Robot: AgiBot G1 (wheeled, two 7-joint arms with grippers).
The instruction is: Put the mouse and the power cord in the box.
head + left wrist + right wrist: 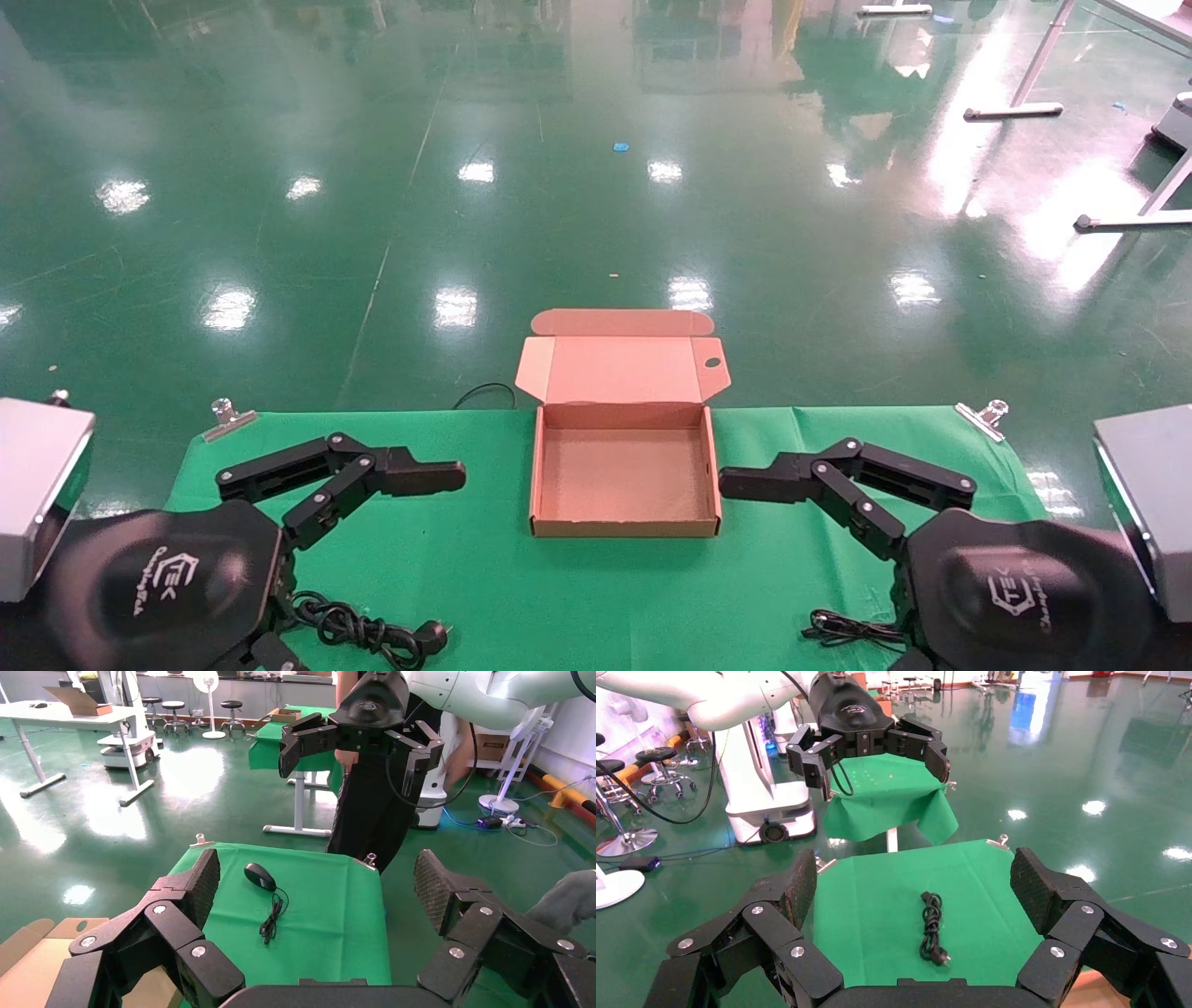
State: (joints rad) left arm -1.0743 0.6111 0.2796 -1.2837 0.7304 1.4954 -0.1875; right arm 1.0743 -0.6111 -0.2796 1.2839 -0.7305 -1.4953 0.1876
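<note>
Nothing's packed yet: both end effectors, left [447, 477] and right [736, 485], hover spread wide. Drop the right one squarely over the mouse [260, 876], then carry it into the box [626, 527].

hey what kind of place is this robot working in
Probably a robotics lab or factory test hall. A glossy green floor runs all around, other green-clothed tables stand beyond, and stools and a white machine base sit nearby. Both grippers, left and right, hang open over the near table.

Mouse [908, 626] probably hidden beneath right tool [736, 483]
</note>
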